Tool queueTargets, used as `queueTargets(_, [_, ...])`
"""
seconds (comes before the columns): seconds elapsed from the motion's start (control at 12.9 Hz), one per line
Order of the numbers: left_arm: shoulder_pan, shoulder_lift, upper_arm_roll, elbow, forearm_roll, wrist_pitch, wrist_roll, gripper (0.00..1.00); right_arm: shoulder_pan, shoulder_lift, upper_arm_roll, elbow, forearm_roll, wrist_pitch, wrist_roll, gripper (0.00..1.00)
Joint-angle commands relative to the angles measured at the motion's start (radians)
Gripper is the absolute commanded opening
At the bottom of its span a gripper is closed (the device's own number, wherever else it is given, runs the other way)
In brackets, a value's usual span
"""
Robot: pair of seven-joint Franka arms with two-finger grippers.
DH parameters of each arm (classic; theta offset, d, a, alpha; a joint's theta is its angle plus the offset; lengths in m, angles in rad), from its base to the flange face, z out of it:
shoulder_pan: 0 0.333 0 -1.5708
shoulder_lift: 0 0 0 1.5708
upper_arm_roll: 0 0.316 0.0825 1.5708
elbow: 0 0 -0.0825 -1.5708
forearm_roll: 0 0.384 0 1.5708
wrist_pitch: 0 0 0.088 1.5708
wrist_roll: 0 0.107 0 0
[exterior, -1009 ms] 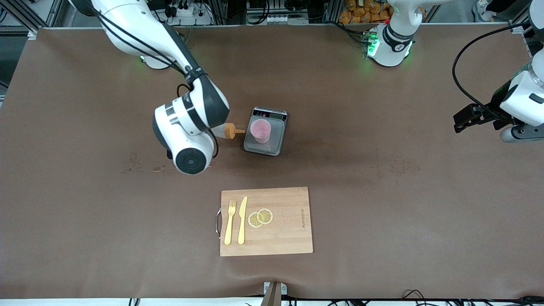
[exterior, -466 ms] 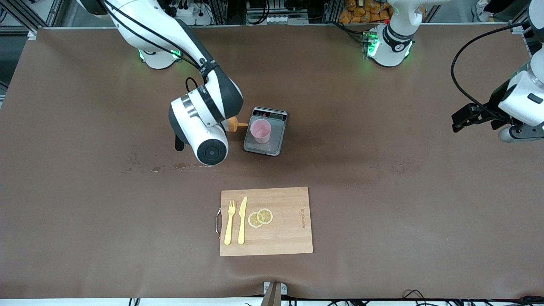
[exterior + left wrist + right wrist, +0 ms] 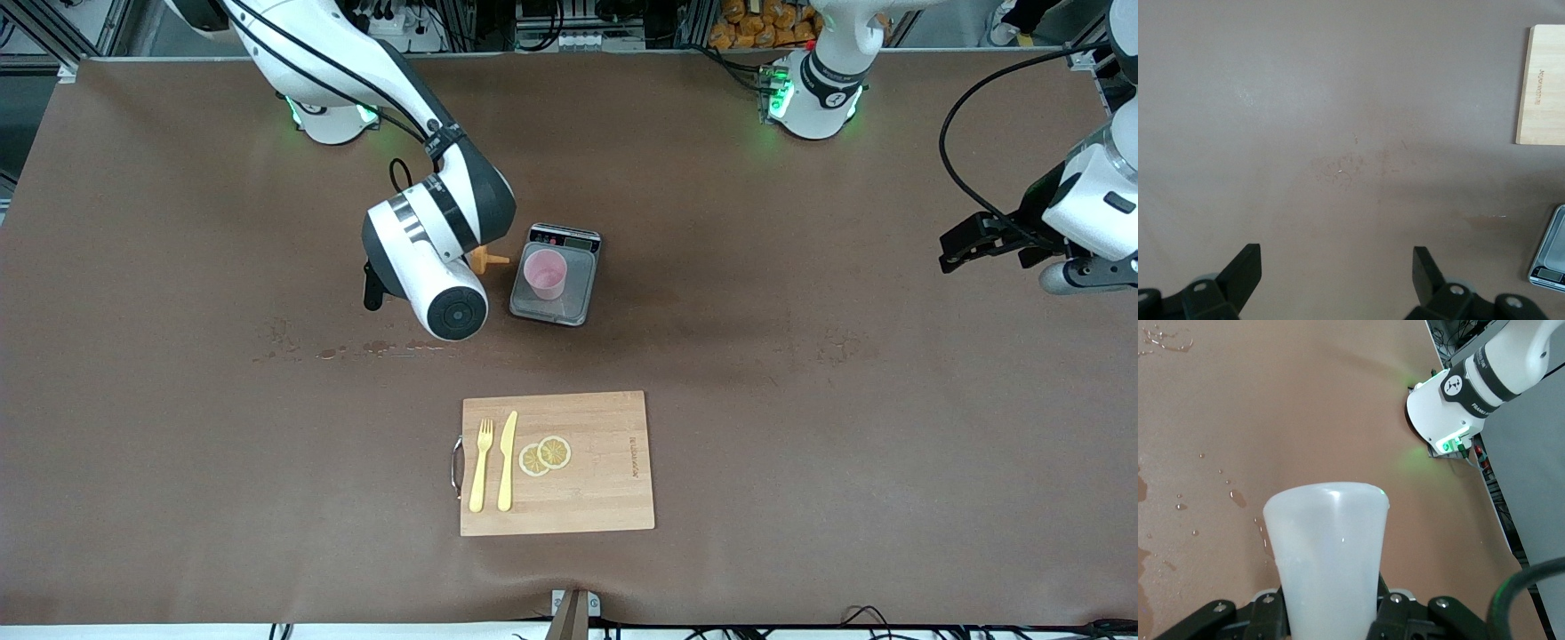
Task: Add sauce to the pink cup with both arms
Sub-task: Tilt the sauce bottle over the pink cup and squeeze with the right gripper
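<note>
On the brown counter (image 3: 800, 400), toward its middle: one small digital scale (image 3: 556, 284), display edge toward the robots' bases. Standing upright on its plate: the pink cup (image 3: 544, 274), mouth up.

Just beside the scale, toward the right arm's end of the counter: the sauce (image 3: 487, 260), a whitish squeeze bottle, gripped by the right gripper (image 3: 1331, 607) with jaws closed on its body. It is tipped toward horizontal, the orange nozzle pointing at the cup and ending short of the scale's edge. In the front view only the nozzle end shows past the arm's wrist; in the right wrist view the bottle's broad base fills the middle between the jaws.

Nearer to the front camera than the scale: one wooden cutting board (image 3: 557, 464) with a metal handle, carrying a yellow fork (image 3: 481, 465), a yellow knife (image 3: 507, 460) beside it, and two lemon slices (image 3: 545, 455) overlapping.

On the counter near the right gripper: small wet spots (image 3: 356, 349).

Over the left arm's end of the counter: the left gripper (image 3: 1337, 267), waiting, jaws spread wide, holding nothing.
</note>
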Motion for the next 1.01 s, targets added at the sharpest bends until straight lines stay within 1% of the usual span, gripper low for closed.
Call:
queueTargets(0.0, [0.001, -0.024, 0.006, -0.007, -0.02, -0.024, 0.013, 1.0, 0.022, 0.011, -0.006, 0.006, -0.04, -0.028, 0.023, 0.29])
queueTargets(0.08, [0.001, -0.024, 0.006, -0.007, -0.02, -0.024, 0.013, 1.0, 0.027, 0.016, -0.005, 0.006, -0.063, -0.042, 0.023, 0.29])
queueTargets(0.39, [0.003, -0.024, 0.007, -0.008, -0.02, -0.032, 0.013, 1.0, 0.029, 0.016, -0.005, 0.008, -0.087, -0.083, 0.023, 0.29])
queueTargets(0.93, [0.001, -0.024, 0.006, -0.011, -0.02, -0.032, 0.01, 1.0, 0.029, 0.024, -0.005, 0.012, -0.085, -0.079, 0.02, 0.28])
